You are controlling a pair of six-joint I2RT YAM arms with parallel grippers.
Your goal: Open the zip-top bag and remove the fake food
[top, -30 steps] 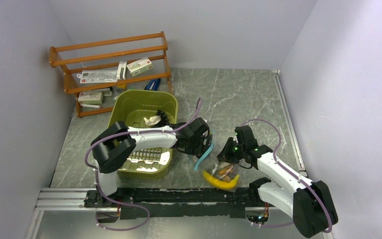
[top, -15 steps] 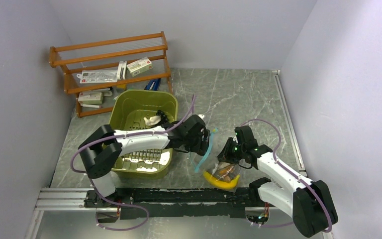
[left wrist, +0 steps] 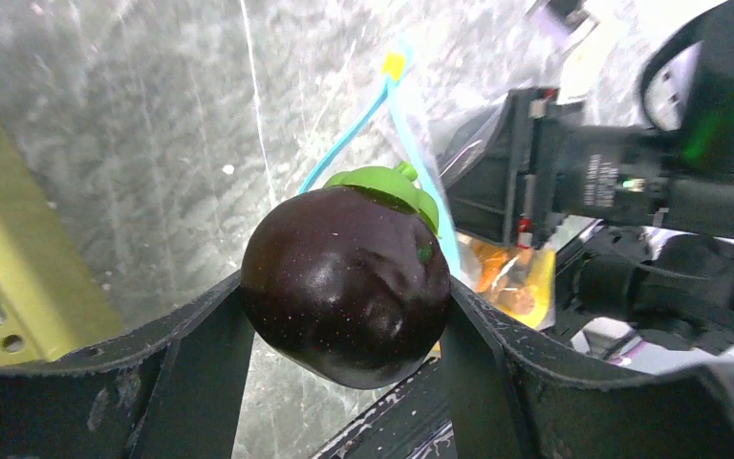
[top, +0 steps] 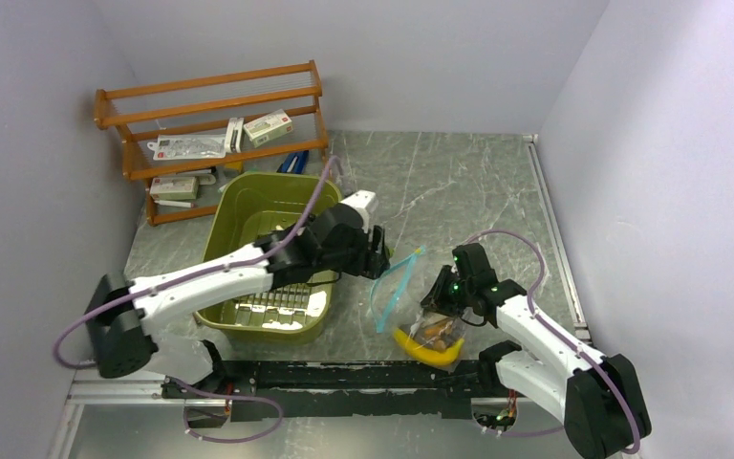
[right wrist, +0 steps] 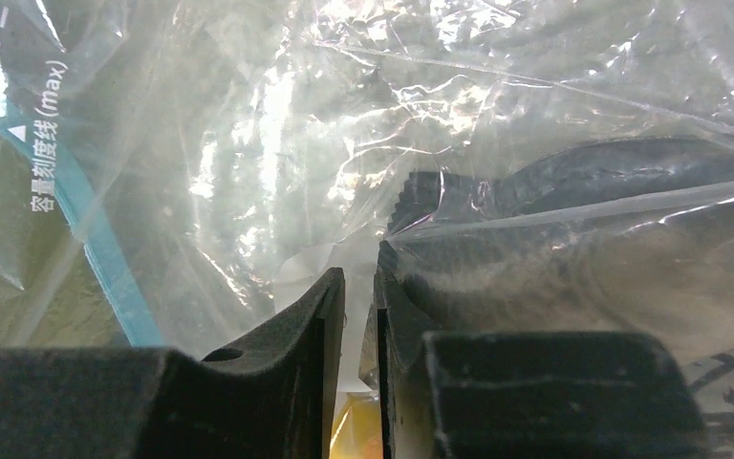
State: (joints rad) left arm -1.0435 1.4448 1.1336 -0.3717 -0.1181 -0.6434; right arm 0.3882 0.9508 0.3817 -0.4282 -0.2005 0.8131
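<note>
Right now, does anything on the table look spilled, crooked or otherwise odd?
Nothing is spilled or broken. The zip-top bag lies crumpled with its mouth gaping, pinched by the right tool, a yellow banana showing at its near end. The left tool holds a purple toy fruit in the air beside it.

An olive-green bin (top: 248,206) sits on the grey marbled table (top: 459,182). Behind the bin stands a wooden rack (top: 212,105) holding small boxes (top: 268,126), with a blue item (top: 293,161) between the two.
</note>
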